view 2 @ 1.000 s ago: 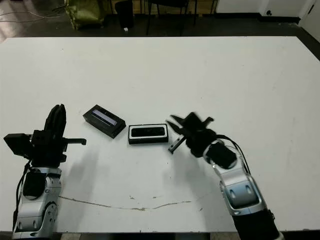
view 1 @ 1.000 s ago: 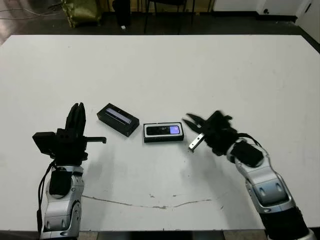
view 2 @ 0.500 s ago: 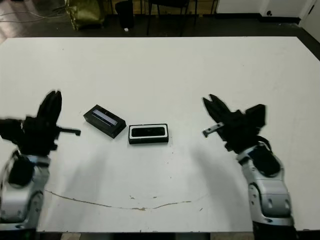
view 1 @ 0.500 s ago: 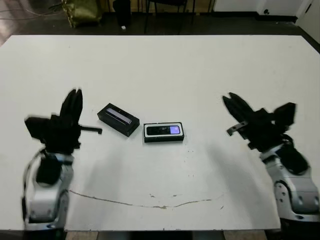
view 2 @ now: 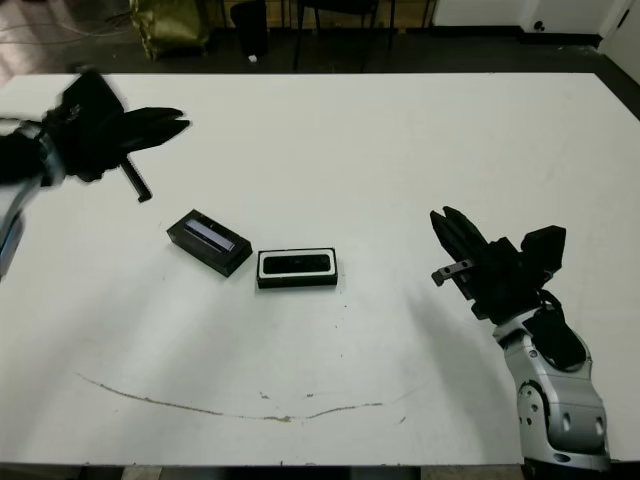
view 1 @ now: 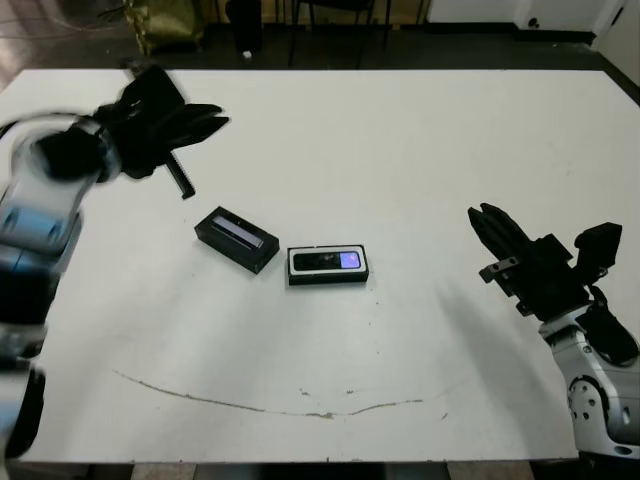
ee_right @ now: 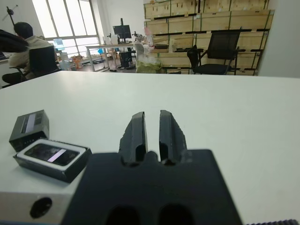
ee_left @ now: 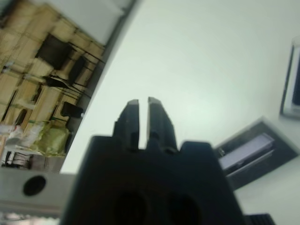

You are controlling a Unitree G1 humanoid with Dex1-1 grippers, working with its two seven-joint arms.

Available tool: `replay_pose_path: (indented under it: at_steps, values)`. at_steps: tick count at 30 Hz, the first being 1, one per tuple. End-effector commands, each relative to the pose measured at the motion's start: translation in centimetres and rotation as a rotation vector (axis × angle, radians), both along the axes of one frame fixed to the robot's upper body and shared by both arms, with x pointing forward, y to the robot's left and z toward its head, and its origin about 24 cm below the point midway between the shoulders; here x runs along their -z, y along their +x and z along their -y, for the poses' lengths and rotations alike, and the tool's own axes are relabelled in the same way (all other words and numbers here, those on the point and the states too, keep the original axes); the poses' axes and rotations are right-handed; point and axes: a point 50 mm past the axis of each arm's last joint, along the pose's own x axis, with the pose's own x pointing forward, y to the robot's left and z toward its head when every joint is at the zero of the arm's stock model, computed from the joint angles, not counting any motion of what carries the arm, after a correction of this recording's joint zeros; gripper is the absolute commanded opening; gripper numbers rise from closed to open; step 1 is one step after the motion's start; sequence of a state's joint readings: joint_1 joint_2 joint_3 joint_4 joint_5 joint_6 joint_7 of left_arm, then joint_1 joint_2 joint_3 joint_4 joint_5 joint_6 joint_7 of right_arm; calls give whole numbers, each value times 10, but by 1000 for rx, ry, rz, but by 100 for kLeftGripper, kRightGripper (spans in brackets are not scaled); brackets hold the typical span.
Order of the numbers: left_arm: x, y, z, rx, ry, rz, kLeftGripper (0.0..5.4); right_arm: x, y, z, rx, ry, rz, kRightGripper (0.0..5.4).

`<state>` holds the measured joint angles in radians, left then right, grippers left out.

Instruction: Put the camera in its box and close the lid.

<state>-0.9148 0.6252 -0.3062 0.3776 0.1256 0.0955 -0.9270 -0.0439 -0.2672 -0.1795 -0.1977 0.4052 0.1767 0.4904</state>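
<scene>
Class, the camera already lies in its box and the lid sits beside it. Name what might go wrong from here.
1. The lid lies askew to the box; it may go on crooked.
2. The box is loose on the table; pressing may slide it.
3. Both tools, left and right, are far away.

The left gripper (ee_left: 139,104) rises from its black body, its two dark fingers (ee_left: 129,114) standing side by side with only a thin slit between them and nothing held in it. Behind them spreads the white table (ee_left: 201,56). Off to one side lies the lid (ee_left: 253,152), a black cover with a long pale bluish window, tilted in the frame. At the picture's edge just beyond it a sliver of the box (ee_left: 292,77) shows, mostly cut off. Past the table's far edge stand blurred wooden crates (ee_left: 28,93) and a yellowish-green bag (ee_left: 49,140).
</scene>
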Motion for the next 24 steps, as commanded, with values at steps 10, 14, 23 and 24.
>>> replay_pose_path:
  at_steps: [10,14,23,24]
  values:
    - [39,34,39,55,293,-268,0,13,-2,-2,-21,38,-21,1]
    - [49,30,48,134,389,-303,0,15,-3,-2,-20,29,-27,1]
    - [57,23,55,221,463,-382,0,17,-7,0,15,2,-40,1]
    - [59,22,56,229,471,-392,0,17,-8,-1,16,-2,-41,1]
